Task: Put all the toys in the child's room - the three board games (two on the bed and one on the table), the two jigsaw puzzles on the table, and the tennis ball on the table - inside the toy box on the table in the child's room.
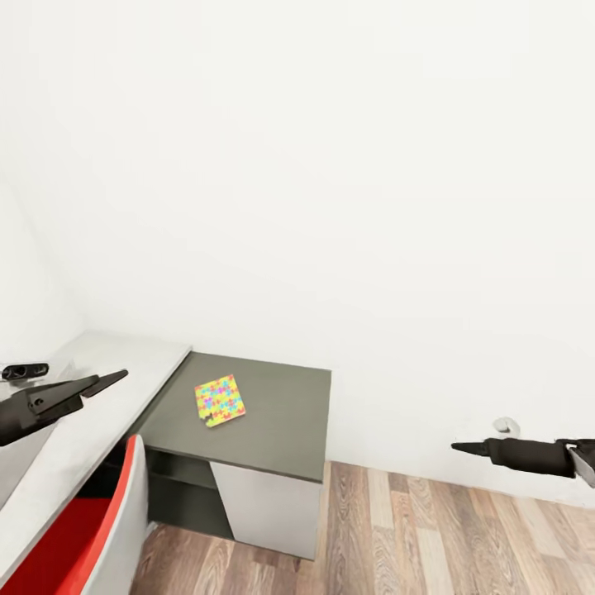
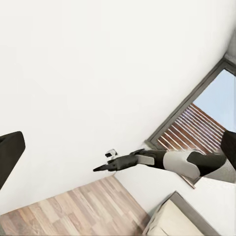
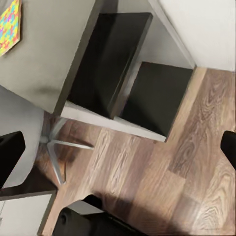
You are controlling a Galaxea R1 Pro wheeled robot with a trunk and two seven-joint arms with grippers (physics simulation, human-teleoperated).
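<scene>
One jigsaw puzzle (image 1: 220,400), a thin square of yellow, green, red and blue pieces, lies flat on the lower dark grey section (image 1: 273,413) of the table. Its corner (image 3: 9,27) is also in the right wrist view. My left gripper (image 1: 91,387) hovers open over the light grey tabletop (image 1: 124,364), left of the puzzle and holding nothing. My right gripper (image 1: 467,448) is open and empty above the wood floor, well right of the table; the left wrist view catches it (image 2: 101,168) from the side. The toy box, board games and tennis ball are out of view.
A red chair (image 1: 74,529) stands against the table at the lower left, its star base (image 3: 56,145) on the plank floor. A small black camera sits on my left gripper. A beige bed corner (image 2: 182,219) and a window (image 2: 206,118) lie beyond my right arm.
</scene>
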